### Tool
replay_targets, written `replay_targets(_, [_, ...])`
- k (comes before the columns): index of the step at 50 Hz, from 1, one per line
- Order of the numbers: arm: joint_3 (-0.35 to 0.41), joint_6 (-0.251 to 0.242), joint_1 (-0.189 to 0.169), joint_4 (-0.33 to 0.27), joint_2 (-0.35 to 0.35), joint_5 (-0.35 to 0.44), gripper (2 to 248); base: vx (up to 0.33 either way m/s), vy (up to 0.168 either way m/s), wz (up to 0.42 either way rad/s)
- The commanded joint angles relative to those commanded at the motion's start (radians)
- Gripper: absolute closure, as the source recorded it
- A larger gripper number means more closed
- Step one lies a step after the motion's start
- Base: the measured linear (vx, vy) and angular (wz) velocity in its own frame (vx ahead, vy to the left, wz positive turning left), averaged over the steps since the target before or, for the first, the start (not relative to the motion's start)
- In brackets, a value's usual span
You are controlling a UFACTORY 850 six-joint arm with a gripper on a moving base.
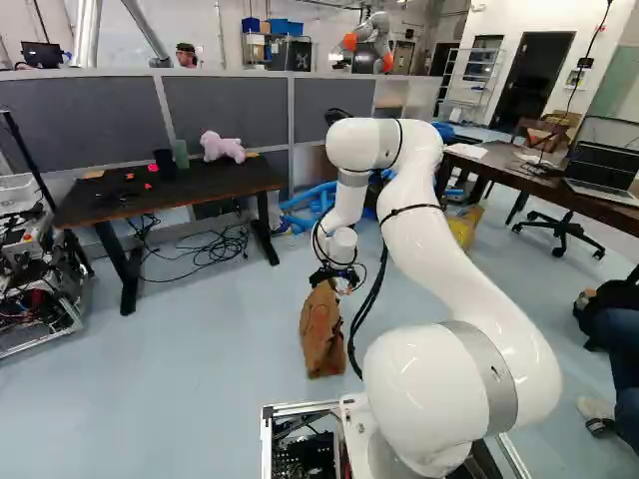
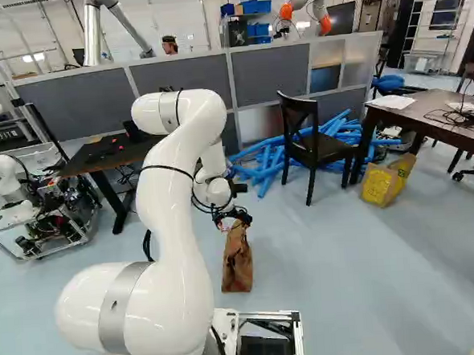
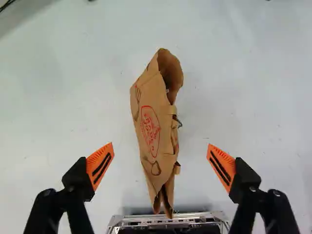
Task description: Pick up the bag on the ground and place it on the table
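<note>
"Where's the bag?"

"The brown paper bag [image 3: 148, 122] stands on the smooth pale floor [image 3: 58, 112], near my base, mouth open, sides creased and slim."

"And your end?"

"My gripper [image 3: 160, 146] is spread wide at its top, holding nothing, ribbed orange pads [image 3: 100, 165] apart on its left and right. I read that as room to straddle the bag and pinch its flat walls."

"What worries you?"

"Thin paper may crumple or tip if one finger lands first. I'd centre, ease down, then close."

"Which table?"

"I can't tell. The dark-topped table [image 1: 105, 205], far left, bears a plush pink toy [image 1: 222, 147]; the long brown table [image 1: 499, 166], far right, has a laptop [image 1: 599, 171]. Either calls for lifting first."
</note>
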Motion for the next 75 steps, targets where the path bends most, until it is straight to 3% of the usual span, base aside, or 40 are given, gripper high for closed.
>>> replay_targets(42, [-0.147,0.0,-0.028,0.0,-0.167,-0.038,3,0.0,0.0,0.0])
replay_targets(75, [-0.292,0.0,-0.03,0.0,-0.304,-0.05,3,0.0,0.0,0.0])
